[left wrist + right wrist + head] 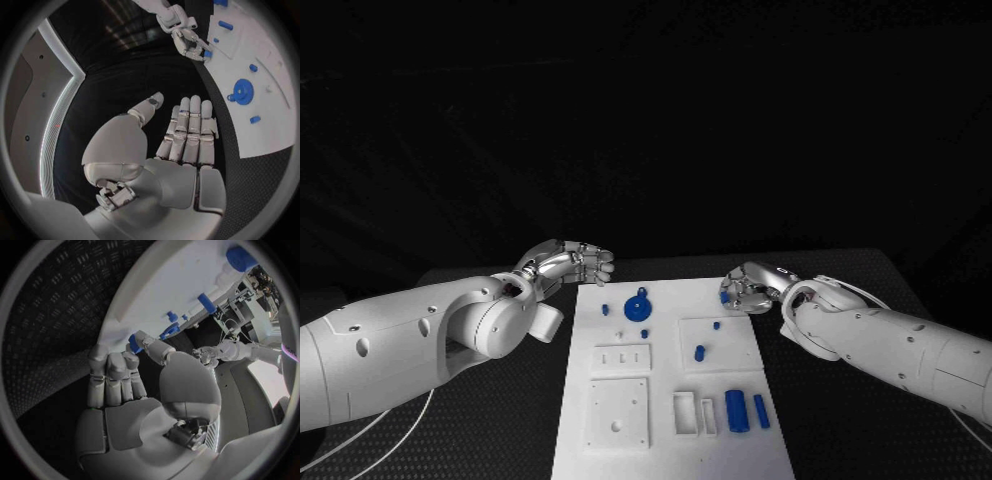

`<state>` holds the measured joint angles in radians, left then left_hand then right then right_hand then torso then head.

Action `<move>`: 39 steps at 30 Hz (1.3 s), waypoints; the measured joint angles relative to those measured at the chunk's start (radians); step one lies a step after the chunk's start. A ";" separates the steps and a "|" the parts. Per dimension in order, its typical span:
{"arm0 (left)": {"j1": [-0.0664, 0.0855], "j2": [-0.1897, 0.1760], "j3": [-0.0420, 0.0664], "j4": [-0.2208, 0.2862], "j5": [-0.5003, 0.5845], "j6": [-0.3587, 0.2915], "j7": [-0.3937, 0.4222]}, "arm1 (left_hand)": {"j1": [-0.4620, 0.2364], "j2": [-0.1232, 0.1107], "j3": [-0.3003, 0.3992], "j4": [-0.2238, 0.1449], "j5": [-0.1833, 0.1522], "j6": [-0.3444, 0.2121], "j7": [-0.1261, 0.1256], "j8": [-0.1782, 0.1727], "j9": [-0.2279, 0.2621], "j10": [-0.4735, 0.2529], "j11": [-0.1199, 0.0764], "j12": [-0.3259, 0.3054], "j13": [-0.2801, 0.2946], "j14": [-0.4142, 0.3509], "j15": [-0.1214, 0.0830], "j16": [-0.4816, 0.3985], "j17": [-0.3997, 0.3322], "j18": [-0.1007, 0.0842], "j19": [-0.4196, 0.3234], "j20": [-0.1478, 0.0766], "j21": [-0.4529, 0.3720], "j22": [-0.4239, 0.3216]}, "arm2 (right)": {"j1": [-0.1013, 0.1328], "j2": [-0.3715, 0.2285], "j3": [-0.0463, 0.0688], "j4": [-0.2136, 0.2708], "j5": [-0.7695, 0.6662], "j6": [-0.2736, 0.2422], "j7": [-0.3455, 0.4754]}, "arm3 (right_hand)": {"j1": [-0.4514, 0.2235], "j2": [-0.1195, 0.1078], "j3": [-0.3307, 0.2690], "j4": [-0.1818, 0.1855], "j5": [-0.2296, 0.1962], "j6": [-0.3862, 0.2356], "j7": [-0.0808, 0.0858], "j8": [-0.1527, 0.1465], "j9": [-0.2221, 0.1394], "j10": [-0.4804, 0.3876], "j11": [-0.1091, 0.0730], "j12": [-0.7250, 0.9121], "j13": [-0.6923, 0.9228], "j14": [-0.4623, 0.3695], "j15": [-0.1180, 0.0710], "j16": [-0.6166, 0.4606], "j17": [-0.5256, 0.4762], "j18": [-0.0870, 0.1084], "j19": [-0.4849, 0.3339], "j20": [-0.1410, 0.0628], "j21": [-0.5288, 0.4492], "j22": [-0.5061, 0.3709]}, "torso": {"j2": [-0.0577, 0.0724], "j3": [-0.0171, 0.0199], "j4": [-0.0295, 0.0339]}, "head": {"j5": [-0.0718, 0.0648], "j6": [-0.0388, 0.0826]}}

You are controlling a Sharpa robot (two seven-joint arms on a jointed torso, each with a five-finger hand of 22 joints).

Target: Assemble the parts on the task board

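Over the desk, both hands are at the far corners of the task board (668,400), with assembly barely begun.

From the left: the left hand (570,264) is empty, its fingers straight and slightly apart just off the board's far-left corner. A blue gear (638,306) sits near the board's far edge, left of centre, with small pegs around it; two blue cylinders (737,410) lie loose near the front, so most seating looks undone. The right hand (751,288) at the far-right edge pinches a small blue part (134,343); the right wrist view shows that pinch between thumb and finger, which the head view leaves unclear.
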<state>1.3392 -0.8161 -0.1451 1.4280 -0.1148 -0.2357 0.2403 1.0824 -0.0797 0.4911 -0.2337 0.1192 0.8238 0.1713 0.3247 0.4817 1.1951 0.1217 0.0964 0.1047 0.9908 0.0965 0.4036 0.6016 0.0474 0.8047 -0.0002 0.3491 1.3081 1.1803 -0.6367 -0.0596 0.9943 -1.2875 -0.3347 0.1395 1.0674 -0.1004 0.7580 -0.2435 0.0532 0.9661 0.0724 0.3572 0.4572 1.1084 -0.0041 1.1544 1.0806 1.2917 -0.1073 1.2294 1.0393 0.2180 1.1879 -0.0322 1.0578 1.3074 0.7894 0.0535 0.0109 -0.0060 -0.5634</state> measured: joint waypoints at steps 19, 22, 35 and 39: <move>0.014 0.092 -0.001 -0.036 -0.190 0.029 -0.221 | -0.097 -0.022 -0.050 0.070 -0.027 0.103 -0.043 -0.008 -0.002 0.203 -0.099 0.111 0.155 0.185 -0.129 0.256 0.176 0.006 0.155 -0.124 0.264 0.000 | 0.062 0.008 0.002 0.266 -0.114 -0.023 -0.196 | 0.000 0.002 0.018 -0.015 -0.003 0.003 -0.003 0.000 0.000 0.010 -0.010 0.000 -0.003 0.009 -0.008 0.000 0.000 0.001 0.009 -0.006 0.005 0.000 | -0.032 -0.0082 -0.0180 | 0.028 0.011; 0.014 0.109 -0.001 -0.037 -0.206 0.029 -0.254 | -0.120 -0.031 -0.054 0.091 -0.035 0.097 -0.041 -0.021 -0.008 0.206 -0.102 0.121 0.179 0.186 -0.138 0.287 0.190 0.005 0.155 -0.134 0.294 0.000 | 0.062 0.020 0.002 0.287 -0.134 -0.023 -0.220 | 0.000 0.002 0.022 -0.013 -0.003 0.003 -0.003 0.000 0.000 0.010 -0.010 0.000 -0.003 0.009 -0.008 0.000 0.000 0.001 0.009 -0.006 0.005 0.000 | -0.039 -0.0095 -0.0193 | 0.036 0.011; 0.013 0.144 -0.006 -0.036 -0.257 0.030 -0.357 | -0.190 -0.065 -0.074 0.180 -0.066 0.094 -0.041 -0.035 -0.011 0.225 -0.111 0.178 0.257 0.197 -0.166 0.364 0.221 0.005 0.160 -0.140 0.367 0.000 | 0.061 0.059 0.002 0.345 -0.199 -0.025 -0.288 | -0.005 -0.004 0.035 -0.017 0.005 0.004 -0.004 0.000 0.000 0.014 -0.014 0.000 -0.005 0.009 -0.008 0.000 0.000 0.003 0.016 -0.005 0.005 0.000 | -0.051 -0.0079 -0.0219 | 0.054 0.007; 0.014 0.148 -0.007 -0.036 -0.273 0.031 -0.380 | -0.193 -0.068 -0.073 0.189 -0.066 0.091 -0.045 -0.035 -0.010 0.223 -0.113 0.185 0.267 0.194 -0.170 0.371 0.222 0.004 0.160 -0.140 0.373 -0.001 | 0.061 0.061 0.002 0.355 -0.208 -0.027 -0.297 | -0.005 -0.004 0.037 -0.018 0.009 0.006 -0.006 0.000 0.000 0.014 -0.014 0.000 -0.005 0.012 -0.011 0.000 0.000 0.005 0.018 -0.004 0.005 0.000 | -0.051 -0.0079 -0.0223 | 0.054 0.007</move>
<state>1.3527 -0.6678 -0.1519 1.3920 -0.3874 -0.2046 -0.1392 0.8891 -0.1476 0.4179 -0.0448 0.0531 0.9143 0.1263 0.2898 0.4715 1.4181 0.0082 0.2810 0.3720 1.1845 -0.0736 0.7744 0.8232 0.0518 0.9651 -0.1398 0.7225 1.3076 1.2416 -0.5757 -0.0579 1.3498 -1.4957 -0.3620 -0.1579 1.0624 -0.1043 0.7946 -0.2612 0.0624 0.9721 0.0664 0.3572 0.4573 1.1226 -0.0178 1.1539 1.0753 1.3041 -0.1188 1.2295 1.0389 0.2230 1.2057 -0.0359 1.0629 1.3073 0.7383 0.0456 -0.0114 0.0476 -0.5565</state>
